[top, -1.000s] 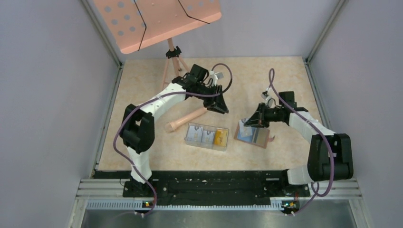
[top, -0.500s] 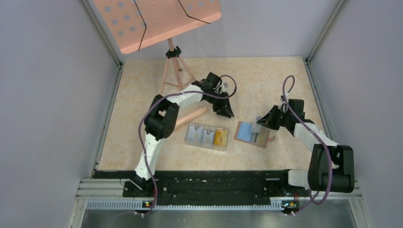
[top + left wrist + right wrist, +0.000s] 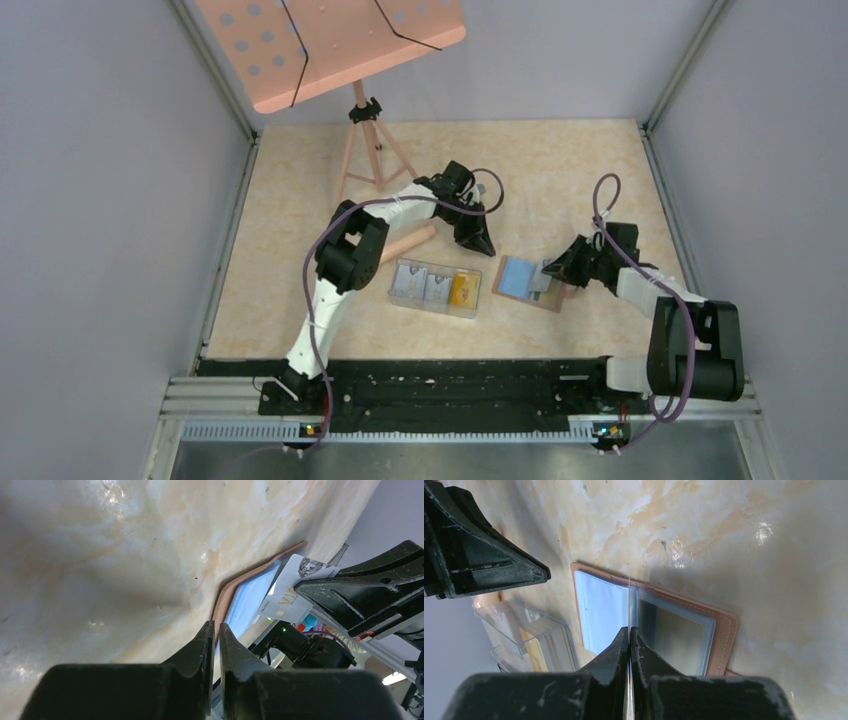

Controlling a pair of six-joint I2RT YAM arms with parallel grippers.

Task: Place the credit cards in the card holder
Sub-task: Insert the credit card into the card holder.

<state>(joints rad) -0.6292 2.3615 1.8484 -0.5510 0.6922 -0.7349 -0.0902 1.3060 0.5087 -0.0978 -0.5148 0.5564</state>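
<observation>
**Card Insertion: Card Poised at the Open Holder**

The right jaws are clenched on one card (image 3: 295, 592), gripped by one end, with its free end pointing at the centre fold of the card holder (image 3: 674, 630). This edge-first attitude suits a slide into a clear sleeve. The step in hand is judged to be alignment of the card's leading edge with a sleeve mouth. Whether the card already touches the sleeve cannot be told, since the right wrist view shows it only as a thin line.

The card holder lies open and flat on the worktop (image 3: 560, 170), with the blue page on the left and the clear pocket on the right. The left jaws are all but closed with nothing between them, tips low just beside the holder's far left corner. Their likely purpose is to steady the cover so it does not skid under the push of the card.

The other cards (image 3: 437, 287) sit in a clear tray (image 3: 432, 309) just left of the holder. A pink tube (image 3: 405, 243) and a music stand (image 3: 365, 150) lie beyond the tray. Nothing blocks the sleeve, but the two sets of jaws are near each other, so contact between them is the main risk
</observation>
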